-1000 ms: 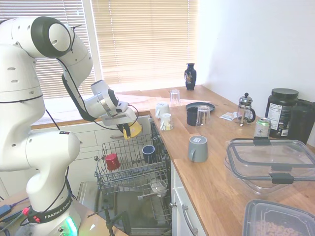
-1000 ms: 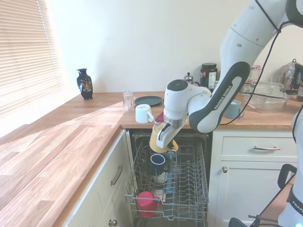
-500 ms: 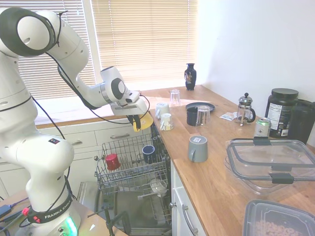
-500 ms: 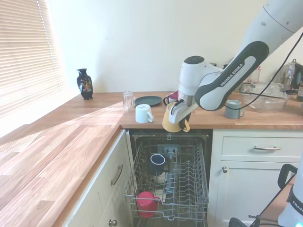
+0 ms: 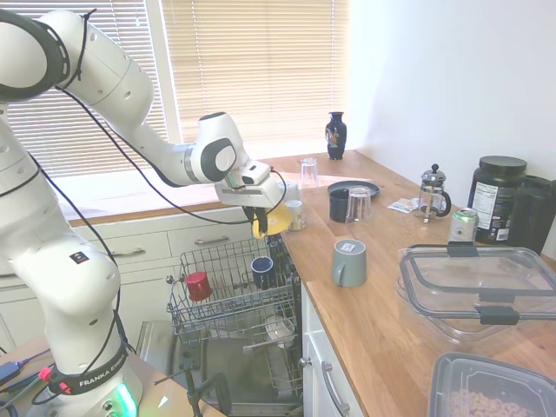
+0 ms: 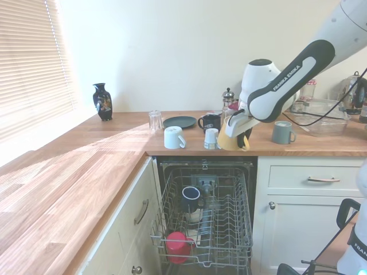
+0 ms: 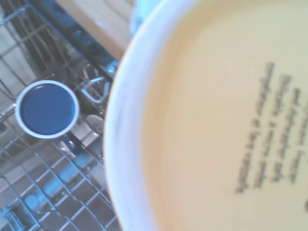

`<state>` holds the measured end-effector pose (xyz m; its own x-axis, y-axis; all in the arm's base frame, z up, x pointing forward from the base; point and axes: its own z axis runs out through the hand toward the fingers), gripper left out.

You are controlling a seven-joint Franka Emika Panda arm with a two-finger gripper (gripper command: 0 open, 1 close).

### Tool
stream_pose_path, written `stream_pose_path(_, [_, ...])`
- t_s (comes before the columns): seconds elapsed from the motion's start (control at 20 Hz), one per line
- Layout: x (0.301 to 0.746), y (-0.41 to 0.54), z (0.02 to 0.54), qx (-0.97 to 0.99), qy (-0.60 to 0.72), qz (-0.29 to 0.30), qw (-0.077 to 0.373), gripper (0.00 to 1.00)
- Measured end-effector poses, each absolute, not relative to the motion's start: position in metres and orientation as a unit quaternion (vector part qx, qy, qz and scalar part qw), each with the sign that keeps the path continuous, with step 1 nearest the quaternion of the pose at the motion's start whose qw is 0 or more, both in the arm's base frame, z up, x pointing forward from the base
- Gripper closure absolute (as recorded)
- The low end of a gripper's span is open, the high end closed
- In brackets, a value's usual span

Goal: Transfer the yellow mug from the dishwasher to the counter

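With my gripper clamped on the yellow mug, I carry it over the counter edge; next, lower and release.

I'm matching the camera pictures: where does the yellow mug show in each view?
First exterior view: glossy yellow ceramic mug centre-left, over the dishwasher rack's counter-side edge.
Second exterior view: the mug right of centre, at the counter's front edge.
Wrist view: its pale base fills the right two-thirds of the frame.
Shared landmark: navy mug.
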<state>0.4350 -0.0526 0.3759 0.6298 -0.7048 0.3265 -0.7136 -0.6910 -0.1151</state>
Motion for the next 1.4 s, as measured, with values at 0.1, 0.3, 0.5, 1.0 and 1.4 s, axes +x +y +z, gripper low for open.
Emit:
stream_pose_path(0.1, [0.437, -0.057, 0.38, 0.902, -0.397, 0.169, 0.015, 1.0])
stream_pose_path(0.3, [0.447, -0.073, 0.389, 0.898, -0.409, 0.159, 0.024, 1.0])
stream_pose_path(0.5, [0.461, -0.094, 0.388, 0.896, -0.417, 0.146, 0.031, 1.0])
stream_pose_path(1.0, [0.503, -0.125, 0.359, 0.899, -0.423, 0.106, 0.048, 1.0])
stream_pose_path(1.4, [0.54, -0.153, 0.353, 0.898, -0.428, 0.086, 0.047, 1.0])
